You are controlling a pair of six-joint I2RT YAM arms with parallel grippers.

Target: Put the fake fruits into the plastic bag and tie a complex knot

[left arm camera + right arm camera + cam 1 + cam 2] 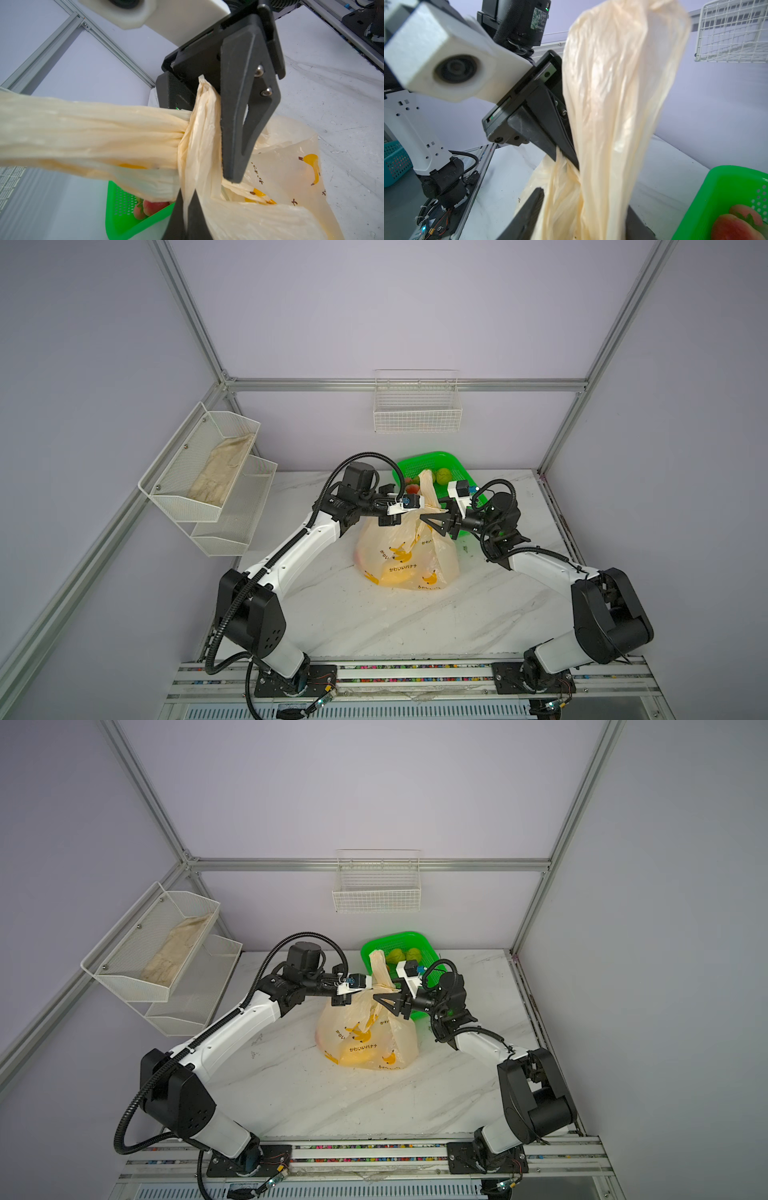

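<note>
Entry 1, bag [405, 556], mid-frame just below the green basket [415, 462]: my left gripper [186, 209] clamped on handle 1 [199, 128], likely anchoring it for tying; my right gripper [584, 218] half-closed round handle 2 [612, 93], grip uncertain.

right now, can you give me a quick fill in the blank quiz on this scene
1. The left gripper is shut on the bag's ____.
2. The bag is printed with small yellow ____.
3. The round fruits lie in a basket whose colour is ____.

Missing words: handle; bananas; green.
</note>
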